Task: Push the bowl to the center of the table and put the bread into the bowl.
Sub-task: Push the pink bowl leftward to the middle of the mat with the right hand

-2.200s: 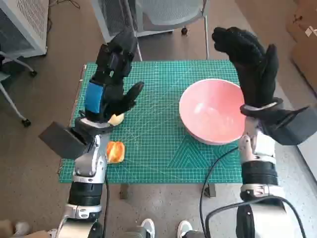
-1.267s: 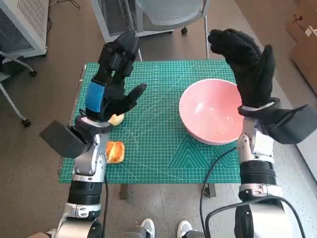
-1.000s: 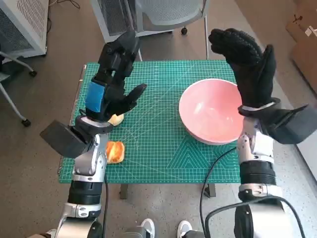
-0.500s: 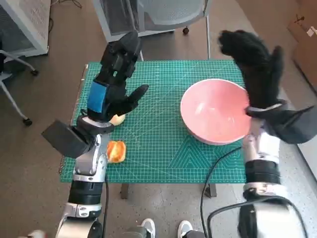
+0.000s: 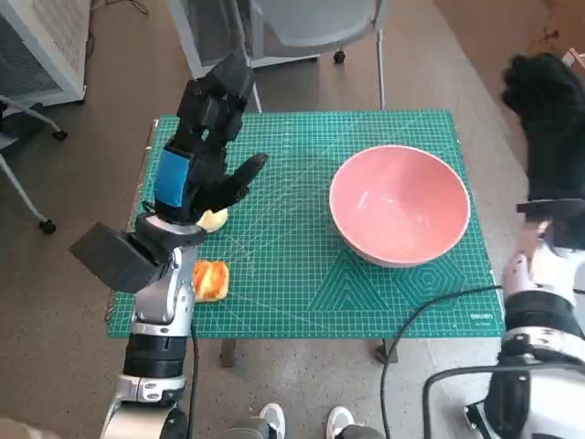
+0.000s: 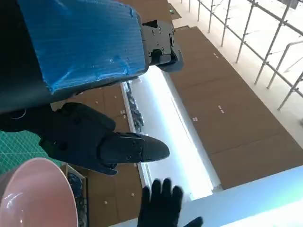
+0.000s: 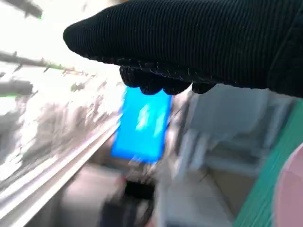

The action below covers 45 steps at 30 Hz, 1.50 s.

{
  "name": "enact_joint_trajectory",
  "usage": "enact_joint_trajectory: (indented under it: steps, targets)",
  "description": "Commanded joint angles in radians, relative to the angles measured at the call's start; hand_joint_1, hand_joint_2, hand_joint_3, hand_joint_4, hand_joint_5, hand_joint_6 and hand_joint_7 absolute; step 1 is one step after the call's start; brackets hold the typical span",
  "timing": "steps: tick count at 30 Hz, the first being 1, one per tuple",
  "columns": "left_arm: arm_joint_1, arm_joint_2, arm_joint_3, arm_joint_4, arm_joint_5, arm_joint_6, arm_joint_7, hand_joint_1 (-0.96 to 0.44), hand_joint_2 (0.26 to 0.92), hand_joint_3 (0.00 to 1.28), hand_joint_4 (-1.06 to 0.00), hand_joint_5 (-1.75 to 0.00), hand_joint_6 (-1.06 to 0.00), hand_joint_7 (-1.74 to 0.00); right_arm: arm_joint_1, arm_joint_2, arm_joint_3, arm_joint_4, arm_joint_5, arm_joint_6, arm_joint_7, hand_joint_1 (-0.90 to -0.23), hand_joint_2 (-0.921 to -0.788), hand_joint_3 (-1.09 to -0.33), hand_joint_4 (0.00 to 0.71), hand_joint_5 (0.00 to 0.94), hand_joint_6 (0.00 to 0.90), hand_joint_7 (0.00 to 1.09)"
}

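Sitting on the green mat (image 5: 302,274) toward its 3 o'clock side is the pink bowl (image 5: 399,204), round, smooth and shiny inside. Two bits of bread are lying near the 9 o'clock edge: an orange piece (image 5: 212,280) and a pale piece (image 5: 215,219) peeking out under the left hand (image 5: 203,151). That hand is hanging over the mat with fingers spread, holding nothing. The right hand (image 5: 548,128) is hanging off the mat past 3 o'clock, gripping nothing. A chair (image 5: 311,27) is standing at 12 o'clock on the brown floor (image 5: 55,274).

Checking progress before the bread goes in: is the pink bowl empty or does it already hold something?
Empty. The head view shows the pink bowl's bare inside; the bread lies on the mat.
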Motion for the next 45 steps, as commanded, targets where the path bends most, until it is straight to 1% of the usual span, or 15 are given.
enact_joint_trajectory:
  steps: [1,7,9,13,17,21,28,33,36,43,45]
  targets:
    - [0.01,-0.002,0.003,-0.005,-0.005,-0.006,0.003,-0.53,0.921,0.28,-0.14,-0.04,0.0,-0.59,0.007,-0.013,-0.003,0.055,-0.03,0.087,-0.06,-0.626,-0.921,-0.798,0.209,0.0,0.348,0.0]
    - [0.016,-0.003,0.004,-0.014,-0.006,-0.001,0.003,-0.54,0.921,0.28,-0.14,-0.04,0.0,-0.59,0.02,-0.017,-0.007,0.077,-0.049,0.176,-0.103,-0.569,-0.921,-0.852,0.205,0.0,0.34,0.0]
    - [0.019,-0.002,0.004,-0.018,-0.008,0.002,0.003,-0.54,0.921,0.28,-0.14,-0.04,0.0,-0.59,0.024,-0.017,-0.008,0.081,-0.055,0.196,-0.114,-0.558,-0.921,-0.862,0.205,0.0,0.345,0.0]
    - [0.029,0.001,0.005,-0.03,-0.01,0.01,0.002,-0.54,0.921,0.28,-0.14,-0.04,0.0,-0.58,0.043,-0.007,-0.017,0.093,-0.058,0.254,-0.132,-0.55,-0.921,-0.872,0.21,0.003,0.363,0.01]
    - [0.039,0.004,0.005,-0.044,-0.012,0.017,0.003,-0.54,0.921,0.28,-0.14,-0.04,0.0,-0.58,0.055,0.004,-0.025,0.098,-0.06,0.291,-0.141,-0.56,-0.921,-0.854,0.226,0.009,0.379,0.02]
    - [0.05,0.007,0.008,-0.06,-0.015,0.028,0.003,-0.55,0.921,0.28,-0.13,-0.04,0.0,-0.58,0.072,0.034,-0.025,0.104,-0.072,0.332,-0.155,-0.578,-0.921,-0.821,0.24,0.012,0.386,0.02]
    - [0.069,0.007,0.009,-0.095,-0.012,0.052,0.01,-0.54,0.921,0.28,-0.13,-0.03,0.0,-0.57,0.078,0.081,-0.019,0.104,-0.095,0.359,-0.167,-0.594,-0.921,-0.796,0.251,0.011,0.393,0.02]
    - [0.085,0.008,0.011,-0.12,-0.013,0.07,0.014,-0.54,0.92,0.28,-0.13,-0.03,0.0,-0.57,0.068,0.126,-0.016,0.103,-0.102,0.37,-0.18,-0.596,-0.921,-0.777,0.266,0.014,0.404,0.02]
    - [0.095,0.011,0.013,-0.133,-0.014,0.077,0.016,-0.54,0.921,0.28,-0.13,-0.03,0.0,-0.57,0.061,0.15,-0.014,0.102,-0.11,0.374,-0.183,-0.581,-0.921,-0.779,0.272,0.014,0.409,0.02]
    - [0.12,0.016,0.021,-0.164,-0.009,0.091,0.026,-0.54,0.921,0.28,-0.13,-0.03,0.0,-0.58,0.035,0.206,-0.014,0.097,-0.108,0.378,-0.169,-0.575,-0.921,-0.79,0.27,0.009,0.408,0.02]
    - [0.127,0.018,0.023,-0.17,-0.007,0.091,0.03,-0.53,0.921,0.28,-0.13,-0.03,0.0,-0.58,0.028,0.218,-0.013,0.096,-0.109,0.375,-0.165,-0.565,-0.921,-0.798,0.27,0.008,0.41,0.02]
